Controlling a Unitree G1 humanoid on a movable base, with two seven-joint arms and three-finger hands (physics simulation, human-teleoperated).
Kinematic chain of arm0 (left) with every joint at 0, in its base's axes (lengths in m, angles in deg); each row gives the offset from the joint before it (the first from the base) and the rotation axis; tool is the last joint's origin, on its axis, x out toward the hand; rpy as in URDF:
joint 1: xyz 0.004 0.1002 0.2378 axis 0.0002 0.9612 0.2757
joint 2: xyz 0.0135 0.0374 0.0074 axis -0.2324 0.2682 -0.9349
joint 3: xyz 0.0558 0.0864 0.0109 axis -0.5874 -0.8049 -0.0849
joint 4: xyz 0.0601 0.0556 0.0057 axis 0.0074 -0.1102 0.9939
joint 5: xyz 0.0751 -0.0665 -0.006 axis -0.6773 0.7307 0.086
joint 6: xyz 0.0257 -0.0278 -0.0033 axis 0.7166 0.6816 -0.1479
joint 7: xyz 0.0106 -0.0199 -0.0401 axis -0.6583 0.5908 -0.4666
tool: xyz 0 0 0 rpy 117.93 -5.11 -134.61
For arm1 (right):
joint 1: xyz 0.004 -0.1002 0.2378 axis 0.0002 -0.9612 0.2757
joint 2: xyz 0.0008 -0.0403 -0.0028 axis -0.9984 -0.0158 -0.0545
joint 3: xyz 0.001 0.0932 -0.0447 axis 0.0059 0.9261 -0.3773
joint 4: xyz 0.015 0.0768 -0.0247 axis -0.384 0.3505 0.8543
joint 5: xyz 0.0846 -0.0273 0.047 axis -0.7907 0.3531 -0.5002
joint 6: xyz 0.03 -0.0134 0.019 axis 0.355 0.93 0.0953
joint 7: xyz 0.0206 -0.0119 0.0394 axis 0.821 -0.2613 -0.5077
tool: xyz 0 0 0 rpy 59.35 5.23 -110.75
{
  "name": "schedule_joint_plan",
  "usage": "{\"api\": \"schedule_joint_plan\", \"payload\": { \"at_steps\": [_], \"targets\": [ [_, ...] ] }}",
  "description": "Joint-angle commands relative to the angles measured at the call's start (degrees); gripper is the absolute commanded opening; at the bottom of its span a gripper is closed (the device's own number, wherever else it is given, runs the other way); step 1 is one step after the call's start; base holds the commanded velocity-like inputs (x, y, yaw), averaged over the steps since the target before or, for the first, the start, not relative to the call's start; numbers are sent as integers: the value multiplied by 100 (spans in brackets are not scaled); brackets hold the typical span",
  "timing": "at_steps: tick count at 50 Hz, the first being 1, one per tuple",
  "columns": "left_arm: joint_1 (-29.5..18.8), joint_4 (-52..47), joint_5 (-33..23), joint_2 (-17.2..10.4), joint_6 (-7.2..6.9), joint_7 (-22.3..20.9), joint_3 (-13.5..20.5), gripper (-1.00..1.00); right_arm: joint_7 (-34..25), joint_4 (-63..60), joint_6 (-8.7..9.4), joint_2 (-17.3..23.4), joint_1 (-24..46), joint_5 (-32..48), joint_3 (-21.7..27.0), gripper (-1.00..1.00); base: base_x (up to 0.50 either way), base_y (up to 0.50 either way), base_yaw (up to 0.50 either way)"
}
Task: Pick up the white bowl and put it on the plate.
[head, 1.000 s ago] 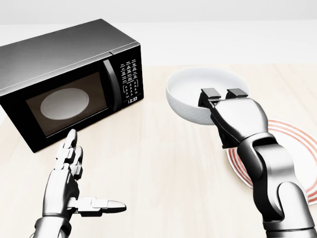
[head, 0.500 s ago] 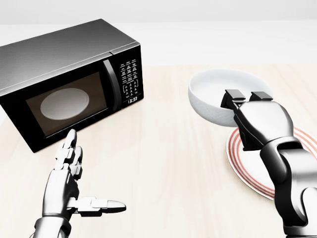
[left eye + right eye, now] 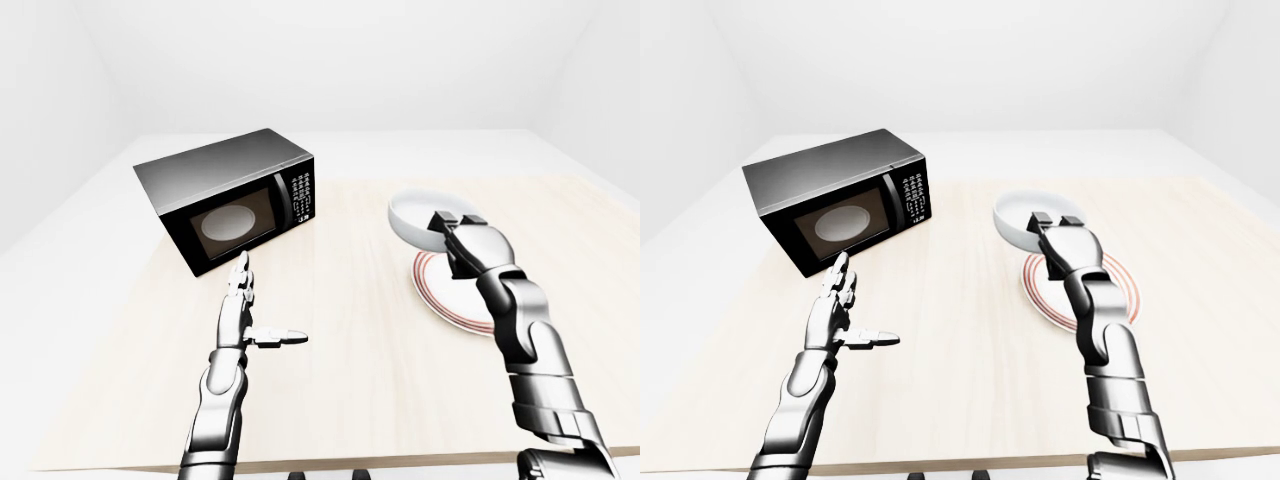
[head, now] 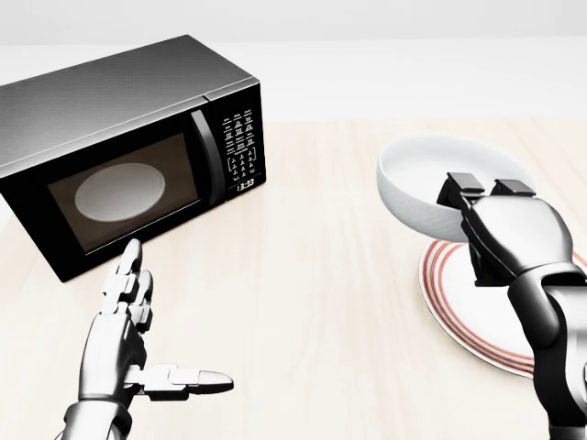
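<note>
The white bowl (image 4: 417,188) hangs tilted in the air at the right of the head view, over the upper left rim of the plate (image 4: 459,307). That plate is white with red rings and lies flat on the table. My right hand (image 4: 484,194) is shut on the bowl's near rim, two dark fingertips (image 4: 461,186) hooked over its edge. My left hand (image 4: 138,330) hovers at the lower left with fingers straight and thumb stretched out sideways, holding nothing.
A black microwave (image 4: 119,147) stands at the upper left of the light wooden table (image 4: 312,302), door closed, a white turntable showing through its window. In the left-eye view the table's near edge (image 3: 350,465) runs along the bottom.
My right hand has carried the bowl to the right, from beside the microwave to above the plate's rim. The left hand has stayed still.
</note>
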Motion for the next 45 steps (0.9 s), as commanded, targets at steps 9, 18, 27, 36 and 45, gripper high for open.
{"api": "schedule_joint_plan", "payload": {
  "at_steps": [9, 18, 27, 36, 45],
  "targets": [
    [0, 4, -7, 1, 4, -3, -2, 100, 90, -69, 0, 168, -80, -234, 210, -100, 0, 0, 0],
    [9, -52, -25, 14, -45, 11, -29, 100, 141, -13, 0, 210, -202, -226, 258, -100, 0, 0, 0],
    [-14, -11, -17, 7, -29, 13, -16, 100, 256, 171, 0, 332, -296, -281, 384, -100, 0, 0, 0],
    [-17, 43, -25, 6, 25, 16, -17, 100, 409, 381, 0, 432, -376, -345, 470, -100, 0, 0, 0],
    [1, 9, -37, 2, 17, 9, -18, 100, 541, 639, 0, 482, -372, -387, 471, -100, 0, 0, 0]
  ]
}}
